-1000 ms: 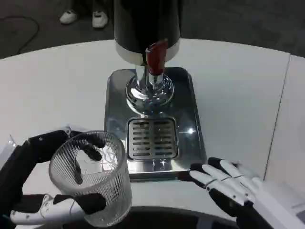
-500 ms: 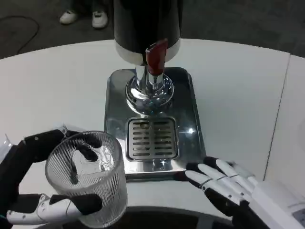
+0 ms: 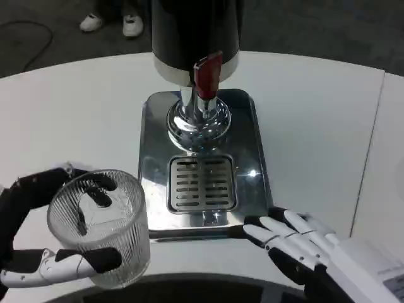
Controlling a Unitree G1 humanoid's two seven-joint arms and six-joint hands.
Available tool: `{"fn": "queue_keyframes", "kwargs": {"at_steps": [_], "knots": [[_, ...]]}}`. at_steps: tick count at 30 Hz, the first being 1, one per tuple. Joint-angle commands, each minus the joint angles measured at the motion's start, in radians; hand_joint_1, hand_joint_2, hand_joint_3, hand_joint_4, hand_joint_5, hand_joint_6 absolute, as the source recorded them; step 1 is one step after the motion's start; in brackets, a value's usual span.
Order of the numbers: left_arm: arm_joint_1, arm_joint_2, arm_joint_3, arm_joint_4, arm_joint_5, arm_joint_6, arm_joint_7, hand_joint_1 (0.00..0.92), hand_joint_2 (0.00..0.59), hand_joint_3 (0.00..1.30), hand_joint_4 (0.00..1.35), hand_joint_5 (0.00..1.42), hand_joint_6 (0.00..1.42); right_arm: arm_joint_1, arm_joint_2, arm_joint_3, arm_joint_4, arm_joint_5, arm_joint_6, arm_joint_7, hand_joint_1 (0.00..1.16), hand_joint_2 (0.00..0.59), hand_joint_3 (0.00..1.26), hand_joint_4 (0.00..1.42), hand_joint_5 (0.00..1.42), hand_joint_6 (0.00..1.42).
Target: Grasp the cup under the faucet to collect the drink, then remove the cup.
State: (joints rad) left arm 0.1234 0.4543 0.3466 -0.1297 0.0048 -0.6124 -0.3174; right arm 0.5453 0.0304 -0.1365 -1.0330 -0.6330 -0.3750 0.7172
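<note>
Cup gripped by left hand; right hand fingers spread.

The cup in my left robot hand looks like clear glass or clear plastic, its wall finely ribbed from rim to base, so light breaks into thin vertical lines. My fingers are smooth hard plastic, white with matt black parts. My right robot hand has the same white and black plastic, slightly glossy on the white. The drip tray is polished metal, mirror-bright, with a slotted grille of the same metal. The faucet base is shiny chrome. The tap handle is glossy red plastic. The dispenser body is dark and smooth. The tabletop is matt white.
</note>
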Motion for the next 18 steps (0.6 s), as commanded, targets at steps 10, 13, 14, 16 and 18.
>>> {"fn": "queue_keyframes", "kwargs": {"at_steps": [10, 13, 14, 16, 18], "knots": [[-0.268, 0.029, -0.038, 0.263, 0.175, -0.083, 0.135, 0.64, 0.0, 0.69, 0.82, 0.95, 0.92, 0.02, 0.006, -0.032, -0.014, 0.028, -0.018, -0.01, 0.52, 0.448, 0.16, 0.09, 0.03, 0.02], [-0.324, 0.021, -0.068, 0.326, 0.219, -0.086, 0.176, 0.637, 0.0, 0.69, 0.82, 0.95, 0.92, 0.02, 0.007, -0.037, -0.014, 0.034, -0.022, -0.01, 0.52, 0.448, 0.16, 0.09, 0.03, 0.02], [-0.344, 0.017, -0.081, 0.35, 0.232, -0.084, 0.19, 0.637, 0.0, 0.69, 0.82, 0.95, 0.92, 0.02, 0.007, -0.037, -0.014, 0.035, -0.022, -0.01, 0.52, 0.448, 0.16, 0.09, 0.03, 0.02], [-0.372, 0.013, -0.099, 0.385, 0.25, -0.085, 0.213, 0.636, 0.002, 0.69, 0.82, 0.95, 0.92, 0.019, 0.008, -0.04, -0.014, 0.038, -0.024, -0.01, 0.52, 0.448, 0.16, 0.09, 0.03, 0.02], [-0.392, 0.013, -0.115, 0.415, 0.265, -0.086, 0.234, 0.635, 0.003, 0.69, 0.82, 0.95, 0.92, 0.019, 0.009, -0.044, -0.014, 0.042, -0.026, -0.01, 0.52, 0.448, 0.17, 0.09, 0.04, 0.02]]}}
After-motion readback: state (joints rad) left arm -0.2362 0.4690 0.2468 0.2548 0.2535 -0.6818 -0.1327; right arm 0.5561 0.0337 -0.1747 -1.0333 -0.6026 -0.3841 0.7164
